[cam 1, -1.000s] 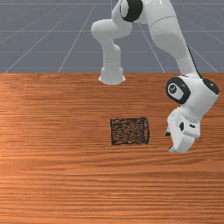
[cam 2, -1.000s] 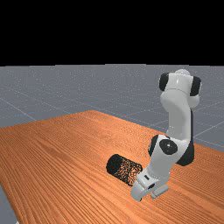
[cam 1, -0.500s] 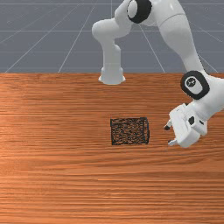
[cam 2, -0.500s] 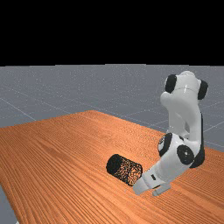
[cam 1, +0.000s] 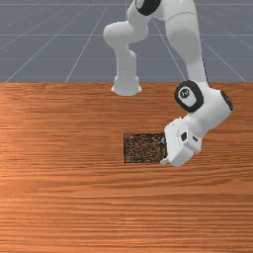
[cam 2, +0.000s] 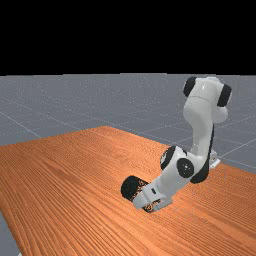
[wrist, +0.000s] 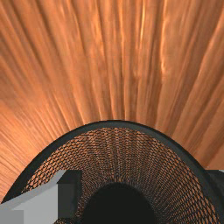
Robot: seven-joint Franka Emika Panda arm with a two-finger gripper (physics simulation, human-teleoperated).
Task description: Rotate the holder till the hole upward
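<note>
In the front view my gripper is at the right end of the black mesh holder, which lies on its side. The far view has the hand over the near end of the holder. Looking past my open gripper, the wrist view faces into the holder's round mouth, with its dark rim and solid bottom. One finger overlaps the opening inside the rim; the other stands at the rim's outer side, partly hidden. Contact cannot be told.
The wooden table extends around the holder. The arm's base stands at the table's back edge in the front view, and the forearm slopes down from above toward the holder's right end.
My hand has moved toward the front view's left, from beside the holder to its mouth end. The holder has shifted very slightly the same way. Its right end is now partly covered.
</note>
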